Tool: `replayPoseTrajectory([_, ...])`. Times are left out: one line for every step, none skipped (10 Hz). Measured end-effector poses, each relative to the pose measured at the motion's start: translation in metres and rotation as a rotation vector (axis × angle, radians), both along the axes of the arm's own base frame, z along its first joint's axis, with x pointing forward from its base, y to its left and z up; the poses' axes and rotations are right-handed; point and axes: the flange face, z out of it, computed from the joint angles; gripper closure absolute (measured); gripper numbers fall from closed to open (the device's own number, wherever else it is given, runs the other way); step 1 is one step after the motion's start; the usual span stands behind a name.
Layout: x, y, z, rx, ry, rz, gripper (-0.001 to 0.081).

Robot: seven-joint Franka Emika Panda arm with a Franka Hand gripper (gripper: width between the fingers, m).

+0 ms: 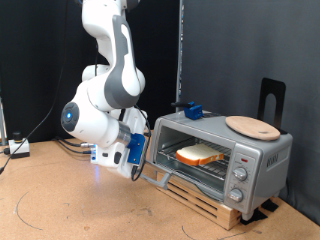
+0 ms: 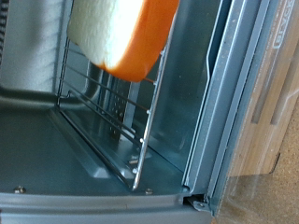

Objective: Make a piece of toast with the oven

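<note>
Exterior view: pincer sits at the left mouth of the oven, well above the desk, at the open door's edge. Finger spacing cannot be told; nothing shows between the fingers, and they are out of the wrist frame. To the pincer's right and a little farther in, the piece of toast lies flat on the wire rack, long axis roughly left-right. Wrist view: toast, pale face and orange-brown crust, rests on the rack bars inside the grey cavity. Round wooden board lies on the oven roof, far right.
</note>
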Motion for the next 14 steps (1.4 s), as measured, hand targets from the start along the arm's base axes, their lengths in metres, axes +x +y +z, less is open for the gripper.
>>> replayPoseTrajectory([-0.002, 0.001, 0.001, -0.01, 0.006, -0.03, -0.0001])
replayPoseTrajectory([-0.004, 0.003, 0.003, -0.023, 0.018, -0.058, -0.0001])
replayPoseTrajectory([-0.006, 0.005, 0.005, -0.036, 0.018, -0.086, -0.0001])
replayPoseTrajectory([-0.01, 0.006, 0.007, -0.039, 0.022, -0.123, -0.0001])
replayPoseTrajectory([-0.017, 0.009, 0.014, -0.015, 0.051, -0.148, -0.0001])
replayPoseTrajectory([-0.025, 0.014, 0.021, 0.004, 0.072, -0.146, -0.0001])
replayPoseTrajectory([-0.032, 0.019, 0.027, 0.013, 0.079, -0.141, -0.0001])
replayPoseTrajectory([-0.038, 0.023, 0.034, 0.018, 0.078, -0.139, -0.0001])
replayPoseTrajectory([-0.045, 0.027, 0.041, 0.021, 0.081, -0.14, -0.0001])
replayPoseTrajectory([-0.051, 0.032, 0.05, 0.028, 0.08, -0.134, -0.0001])
replayPoseTrajectory([-0.058, 0.037, 0.058, 0.04, 0.079, -0.127, -0.0001])
replayPoseTrajectory([-0.064, 0.043, 0.066, 0.055, 0.079, -0.117, -0.0001])
replayPoseTrajectory([-0.07, 0.05, 0.074, 0.068, 0.077, -0.109, -0.0001])
replayPoseTrajectory([-0.076, 0.057, 0.081, 0.079, 0.076, -0.105, -0.0001])
